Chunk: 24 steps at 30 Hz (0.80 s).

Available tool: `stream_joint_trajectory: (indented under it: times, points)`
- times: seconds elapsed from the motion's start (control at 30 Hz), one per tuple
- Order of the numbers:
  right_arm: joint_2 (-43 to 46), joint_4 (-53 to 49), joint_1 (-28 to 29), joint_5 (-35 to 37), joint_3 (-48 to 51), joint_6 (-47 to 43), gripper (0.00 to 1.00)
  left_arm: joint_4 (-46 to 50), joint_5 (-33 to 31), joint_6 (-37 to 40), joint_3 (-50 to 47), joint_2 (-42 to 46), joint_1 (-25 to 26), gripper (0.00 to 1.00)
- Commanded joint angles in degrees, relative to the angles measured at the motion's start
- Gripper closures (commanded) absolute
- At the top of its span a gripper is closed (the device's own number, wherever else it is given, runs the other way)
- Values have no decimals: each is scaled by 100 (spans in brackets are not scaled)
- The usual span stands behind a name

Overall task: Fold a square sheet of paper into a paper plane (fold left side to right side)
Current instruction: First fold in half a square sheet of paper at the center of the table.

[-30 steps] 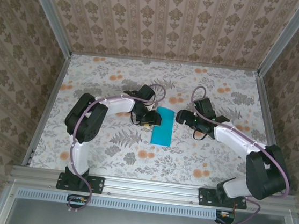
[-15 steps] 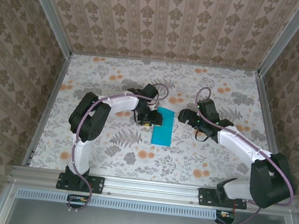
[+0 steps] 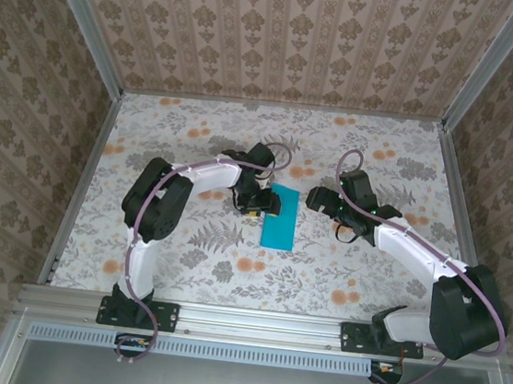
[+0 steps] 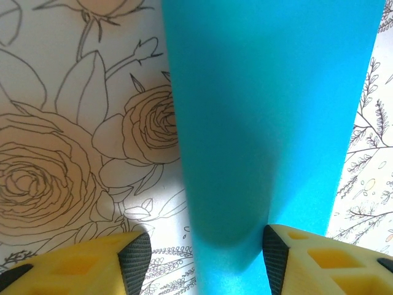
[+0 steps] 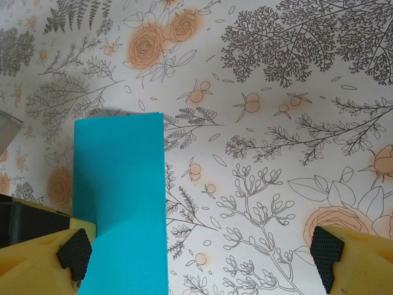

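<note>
Item: square sheet of paper (image 3: 280, 216), light, limp; best pinched at an edge | left gripper (image 4: 201, 258) half-open astride it, unclamped | right gripper (image 5: 199, 252) wide, empty

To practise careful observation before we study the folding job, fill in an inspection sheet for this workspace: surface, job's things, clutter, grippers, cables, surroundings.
Surface: table with a flat floral-print covering.
Job's things: square sheet of paper, turquoise, folded to a narrow rectangle, lying flat mid-table.
Clutter: nothing seen.
Grippers: left gripper open, its fingers either side of the paper's left edge; right gripper open wide, beside the paper.
Cables: purple cables run along both arms, looping near the wrists.
Surroundings: patterned walls on three sides; metal rail along the near edge.
</note>
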State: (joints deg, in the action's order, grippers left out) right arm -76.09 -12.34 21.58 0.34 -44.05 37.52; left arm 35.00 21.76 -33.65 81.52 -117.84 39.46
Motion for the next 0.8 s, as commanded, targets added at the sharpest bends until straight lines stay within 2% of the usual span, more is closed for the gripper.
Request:
stream_joint_trajectory:
  times: [0.0,0.77]
  points:
    - [148,-29,-29,151,81,1,4,-362,-22,-94,-180,-738,278,43]
    - [95,-5,-30,80,109,1,3,-143,-110,139,5,-924,387,43]
